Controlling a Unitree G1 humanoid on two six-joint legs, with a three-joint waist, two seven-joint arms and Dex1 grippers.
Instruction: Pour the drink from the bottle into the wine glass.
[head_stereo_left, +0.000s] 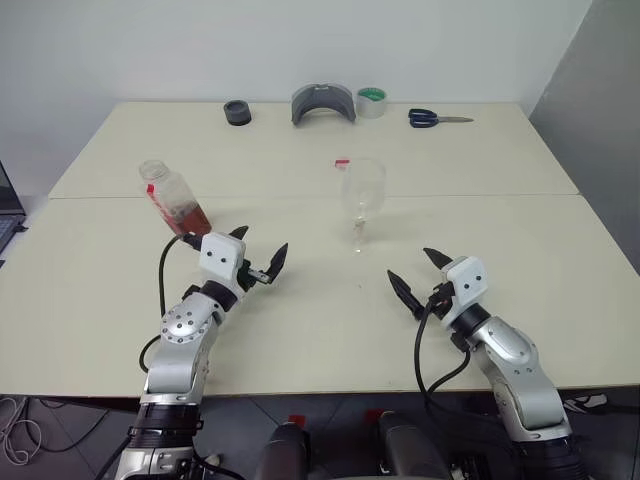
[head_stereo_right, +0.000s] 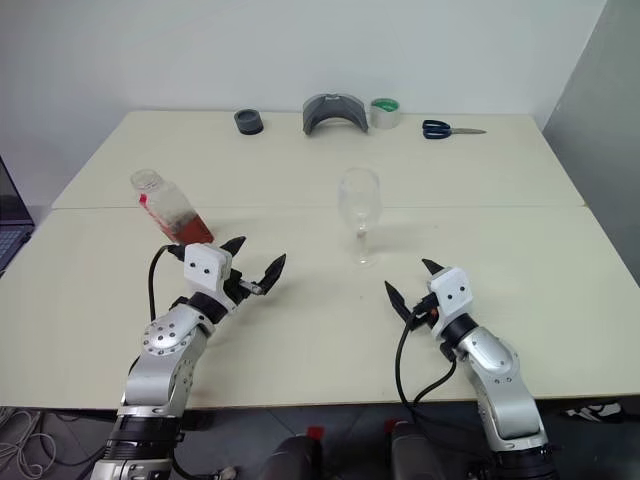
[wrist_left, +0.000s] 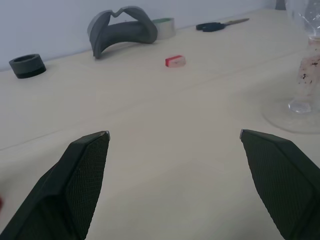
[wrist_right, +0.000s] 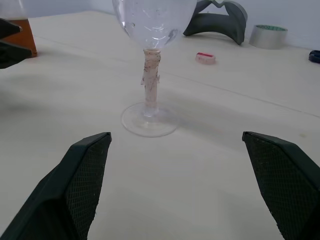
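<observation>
Head views: cream table (head_stereo_left: 300, 330) bearing an uncapped clear plastic bottle (head_stereo_left: 172, 196), label band red and white, standing at the robot's left with reddish-brown drink (head_stereo_left: 190, 215) low in it; an empty wine glass (head_stereo_left: 362, 190) standing upright near the table's middle, well apart from the bottle; a small red-and-white cap (head_stereo_left: 342, 162) lying just behind the glass. Along the far edge: black ring (head_stereo_left: 237, 112), grey curved holder (head_stereo_left: 323, 104), tape roll (head_stereo_left: 372, 101), blue-handled scissors (head_stereo_left: 435, 118). Left gripper (head_stereo_left: 261, 252) spread wide, holding nothing, hovering just in front of the bottle, its near finger close to the bottle's base without a visible grip. Right gripper (head_stereo_left: 420, 272) likewise spread wide and empty, in front of the glass and apart from it. Left wrist view: both black fingers (wrist_left: 82, 175) far apart over bare tabletop, nothing between them; glass foot and stem at one edge, cap, holder, ring and scissors beyond. Right wrist view: fingers (wrist_right: 85, 170) splayed, the glass's stem and foot centred between and beyond them, untouched; speckled residue on the stem; bottle's amber base at one corner.
</observation>
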